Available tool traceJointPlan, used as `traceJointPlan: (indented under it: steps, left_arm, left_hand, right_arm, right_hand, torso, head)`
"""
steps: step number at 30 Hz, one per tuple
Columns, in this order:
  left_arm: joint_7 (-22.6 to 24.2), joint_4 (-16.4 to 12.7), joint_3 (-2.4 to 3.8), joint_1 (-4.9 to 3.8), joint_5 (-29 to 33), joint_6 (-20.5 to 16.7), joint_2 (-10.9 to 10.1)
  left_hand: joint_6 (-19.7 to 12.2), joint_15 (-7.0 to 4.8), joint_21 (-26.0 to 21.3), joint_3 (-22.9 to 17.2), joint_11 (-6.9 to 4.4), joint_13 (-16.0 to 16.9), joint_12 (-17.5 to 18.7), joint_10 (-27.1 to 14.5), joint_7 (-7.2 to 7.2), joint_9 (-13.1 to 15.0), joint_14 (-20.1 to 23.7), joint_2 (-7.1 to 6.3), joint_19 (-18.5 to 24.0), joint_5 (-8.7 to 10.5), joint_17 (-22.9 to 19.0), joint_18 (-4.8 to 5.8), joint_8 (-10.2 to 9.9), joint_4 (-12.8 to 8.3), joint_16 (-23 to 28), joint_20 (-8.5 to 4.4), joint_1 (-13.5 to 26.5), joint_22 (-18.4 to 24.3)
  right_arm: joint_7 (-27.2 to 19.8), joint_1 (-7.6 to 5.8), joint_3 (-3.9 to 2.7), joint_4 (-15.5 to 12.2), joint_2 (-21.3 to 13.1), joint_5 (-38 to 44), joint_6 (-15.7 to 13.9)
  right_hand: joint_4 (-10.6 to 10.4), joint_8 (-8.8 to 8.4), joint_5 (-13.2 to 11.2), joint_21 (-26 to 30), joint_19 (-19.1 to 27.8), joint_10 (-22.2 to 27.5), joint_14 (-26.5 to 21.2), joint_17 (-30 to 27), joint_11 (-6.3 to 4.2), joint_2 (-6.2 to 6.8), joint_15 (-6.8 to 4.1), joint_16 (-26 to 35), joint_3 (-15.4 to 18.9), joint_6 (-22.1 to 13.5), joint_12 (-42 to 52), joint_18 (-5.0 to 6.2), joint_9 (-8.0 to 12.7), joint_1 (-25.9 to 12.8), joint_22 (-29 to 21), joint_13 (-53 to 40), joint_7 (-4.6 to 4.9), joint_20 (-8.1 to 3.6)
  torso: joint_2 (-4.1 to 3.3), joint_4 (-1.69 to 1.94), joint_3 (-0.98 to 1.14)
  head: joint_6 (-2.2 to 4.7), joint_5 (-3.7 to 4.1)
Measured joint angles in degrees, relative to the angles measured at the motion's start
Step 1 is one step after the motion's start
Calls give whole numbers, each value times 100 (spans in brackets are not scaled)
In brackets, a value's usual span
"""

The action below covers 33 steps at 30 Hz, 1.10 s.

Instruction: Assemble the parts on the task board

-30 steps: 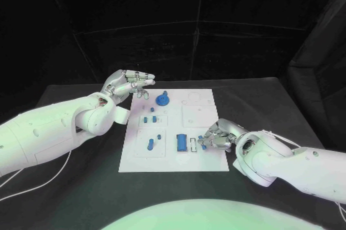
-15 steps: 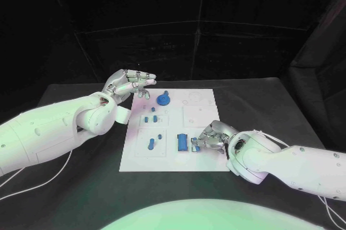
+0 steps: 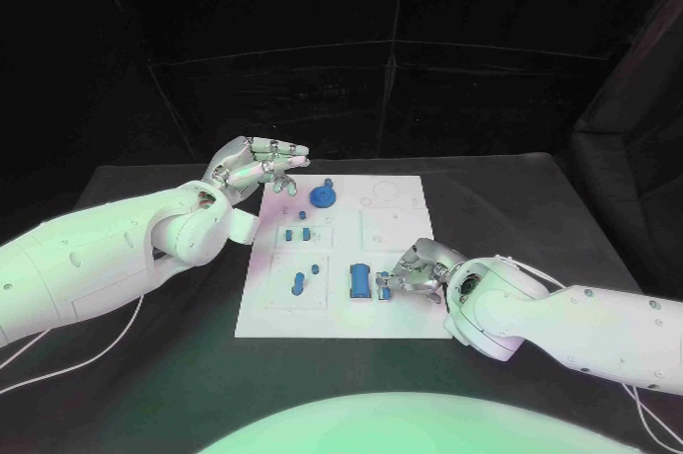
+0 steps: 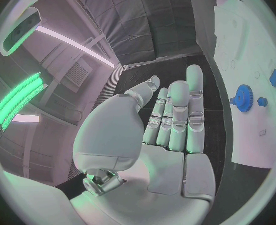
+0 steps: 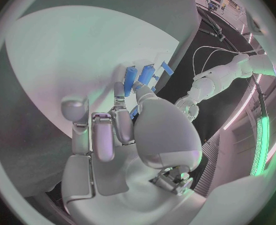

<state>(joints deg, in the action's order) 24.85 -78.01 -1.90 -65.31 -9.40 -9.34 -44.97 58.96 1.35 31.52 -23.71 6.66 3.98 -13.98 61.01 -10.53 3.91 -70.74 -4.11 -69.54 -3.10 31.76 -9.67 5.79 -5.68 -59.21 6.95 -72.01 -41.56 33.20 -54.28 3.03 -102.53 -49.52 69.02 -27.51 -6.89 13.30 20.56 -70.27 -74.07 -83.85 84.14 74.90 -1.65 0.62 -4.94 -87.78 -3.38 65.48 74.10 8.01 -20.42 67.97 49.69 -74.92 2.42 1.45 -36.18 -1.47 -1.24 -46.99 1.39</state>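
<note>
Task board [image 3: 406, 316]: the white plate lies in the middle of the black table [image 3: 555, 207], its long axis running from the near edge to the far edge; the blue parts sit mostly along its left half.

Right hand [image 3: 421, 268]: it rests at the board's right edge, towards the near-right corner; fingers curled down onto a small blue part [image 3: 386, 288]; from the right wrist view it seems pinched there, but you cannot tell for sure whether the piece is clamped or only touched.

Blue block [image 3: 359, 281]: an upright-lying oblong just beside that small part, on the side towards the board's left edge; its long axis follows the board's long axis; your hand's fingertips point at it.

Left hand [image 3: 260, 165]: raised off the board's far-left corner, fingers loosely apart, holding nothing.

Blue gear [image 3: 323, 194]: near the far edge, close to the left hand, well apart from the right.

Nearer hand: for the near-right cluster you have the right hand; I judge the coming move is a short shift leftward.
</note>
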Motion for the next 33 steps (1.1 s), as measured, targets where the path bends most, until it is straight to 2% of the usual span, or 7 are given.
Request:
traceJointPlan:
  steps: [6,15,21,23,27,33]
  left_arm:
    - [-3,0,0,0,0,2,-2]
    - [-8,-1,0,0,0,9,-3]
    - [-12,-1,0,0,0,14,-3]
    - [-13,-1,0,0,0,16,-3]
    - [-16,-1,0,0,0,18,-6]
    - [-20,7,0,0,0,20,-11]
  left_hand:
    - [0,0,0,0,0,0,0,0,0,0,0,0,0,0,-5,0,0,0,0,0,0,5]
    - [0,0,0,0,0,0,0,0,0,0,0,0,0,0,-5,0,0,0,0,0,0,4]
    - [0,0,0,0,0,0,0,0,0,0,0,0,0,0,-5,0,0,0,0,0,0,4]
    - [0,0,0,0,0,0,0,0,0,0,0,0,0,0,-4,0,0,0,0,0,0,4]
    - [0,0,0,0,0,0,0,0,0,0,0,0,0,0,-4,0,0,0,0,0,0,4]
    - [0,0,0,-1,0,0,0,0,0,0,0,0,0,0,-4,0,0,0,0,0,0,4]
  right_arm:
    - [50,2,2,1,10,79,12]
    - [85,2,2,-5,15,195,14]
    - [81,2,2,-39,-12,238,14]
    - [63,2,2,-68,-44,247,14]
    - [-16,2,2,-156,-177,259,43]
    - [-157,2,2,-252,-321,272,148]
  right_hand:
    - [-203,1,-274,0,1,1,0,0,0,110,0,0,203,43,0,0,-41,-239,0,0,5,-1]
    - [-466,1,-1060,0,2,1,0,4,1,88,0,0,615,43,0,0,-150,-344,-18,0,5,-1]
    - [-477,1,-1121,0,2,1,0,4,1,88,0,1,667,43,0,0,-165,-344,-24,0,5,-1]
    - [-420,0,-1121,0,2,1,0,4,1,68,0,1,715,43,0,0,-188,-294,-30,0,5,-2]
    - [-222,-5,-1159,22,2,2,0,3,1,112,0,1,777,21,-23,1,-226,45,-49,-1,27,-2]
    - [-172,-22,-1213,22,2,2,0,3,1,141,0,3,827,21,-23,1,-237,88,-52,-1,27,-2]
  torso:
    - [2,-1,3]
    - [2,-4,3]
    - [2,-4,3]
    - [2,-4,3]
    - [1,-4,5]
    - [2,-8,5]
  head:
    - [8,0]
    - [9,-1]
    - [6,8]
    - [5,12]
    - [10,17]
    - [12,9]
